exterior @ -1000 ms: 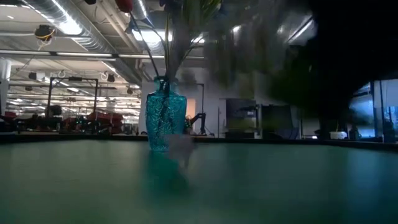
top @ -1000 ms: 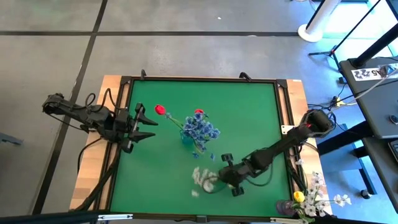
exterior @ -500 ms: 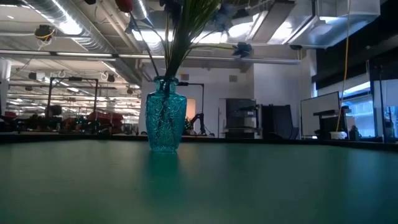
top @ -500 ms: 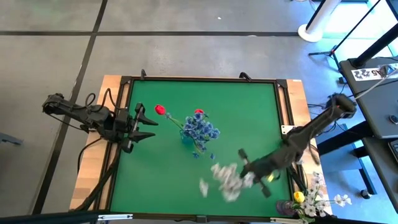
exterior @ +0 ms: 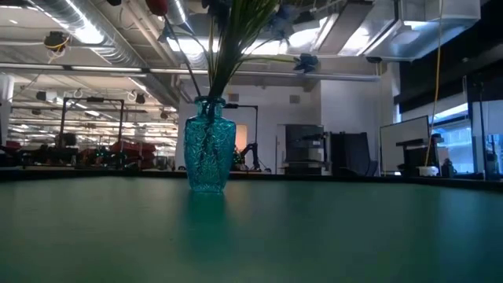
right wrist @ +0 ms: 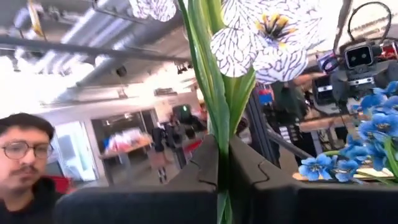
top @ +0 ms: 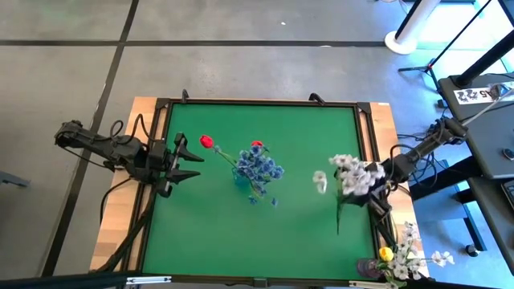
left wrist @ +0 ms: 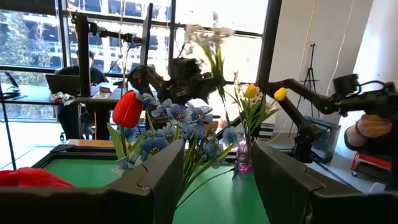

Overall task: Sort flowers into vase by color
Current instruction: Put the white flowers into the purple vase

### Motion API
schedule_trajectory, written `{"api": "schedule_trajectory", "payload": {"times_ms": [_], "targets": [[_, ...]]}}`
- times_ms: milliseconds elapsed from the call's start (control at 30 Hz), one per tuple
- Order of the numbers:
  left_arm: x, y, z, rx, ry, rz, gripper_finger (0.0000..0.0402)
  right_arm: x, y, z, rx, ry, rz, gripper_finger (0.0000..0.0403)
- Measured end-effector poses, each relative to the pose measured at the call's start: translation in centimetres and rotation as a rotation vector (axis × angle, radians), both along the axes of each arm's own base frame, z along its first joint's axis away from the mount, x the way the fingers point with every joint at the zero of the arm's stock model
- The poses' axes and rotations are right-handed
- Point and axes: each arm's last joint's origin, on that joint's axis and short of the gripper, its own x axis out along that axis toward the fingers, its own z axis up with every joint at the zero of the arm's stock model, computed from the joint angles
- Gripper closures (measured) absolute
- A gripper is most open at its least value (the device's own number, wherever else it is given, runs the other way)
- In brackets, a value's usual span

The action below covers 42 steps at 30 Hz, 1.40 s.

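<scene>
A teal glass vase (top: 241, 178) stands mid-table and holds bushy blue sprays (top: 259, 168) and two red tulips (top: 206, 142); it also shows in the low view (exterior: 209, 153). My right gripper (top: 376, 181) is near the table's right edge, raised, shut on a white blossom spray (top: 350, 174) whose blossoms show in the right wrist view (right wrist: 267, 31). My left gripper (top: 195, 164) waits open and empty to the left of the teal vase, pointing at it (left wrist: 214, 186). My right gripper pinches the white spray's green stems (right wrist: 221, 149) between its two fingers, below the blossoms. The fingers come level from the table's right side and lie across the stems. The spray is lifted clear of the table, blossoms up (left wrist: 205, 34), its stem end (top: 338, 226) hanging free.
A small purple vase (top: 369, 267) with yellow tulips (top: 386, 254) and white sprays (top: 414, 247) stands off the green mat's near right corner; it also shows in the left wrist view (left wrist: 244, 155). A person shows in the room behind (right wrist: 25, 155).
My right gripper has risen from the mat near the table's near edge and swung toward the right edge and farther back, carrying the white spray. The spray has been lifted clear of the mat and turned blossoms-up.
</scene>
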Motion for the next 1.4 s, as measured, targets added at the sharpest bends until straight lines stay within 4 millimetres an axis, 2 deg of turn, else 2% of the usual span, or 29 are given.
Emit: {"api": "schedule_trajectory", "payload": {"times_ms": [133,300,433,700,1000,1400], "targets": [[0.0,0.0,0.0,0.000,0.000,0.000,0.0217,-1.3,-0.6,-1.7,0.029,-0.048,0.063,0.0391],[0.0,0.0,0.0,0.000,0.000,0.000,0.0217,-2.5,-0.4,-3.4,0.069,-0.108,0.293,0.0397],[0.0,0.0,0.0,0.000,0.000,0.000,0.0217,-3.8,0.3,-3.8,0.097,-0.162,0.415,0.0394],[0.0,0.0,0.0,0.000,0.000,0.000,0.0217,-5.9,2.4,-4.2,0.044,-0.192,0.596,0.0396],[0.0,0.0,0.0,0.000,0.000,0.000,0.0217,-7.3,3.6,-4.4,0.012,-0.203,0.670,0.0397],[0.0,0.0,0.0,0.000,0.000,0.000,0.0217,-7.4,3.6,-4.4,-0.026,-0.248,0.546,0.0394]]}}
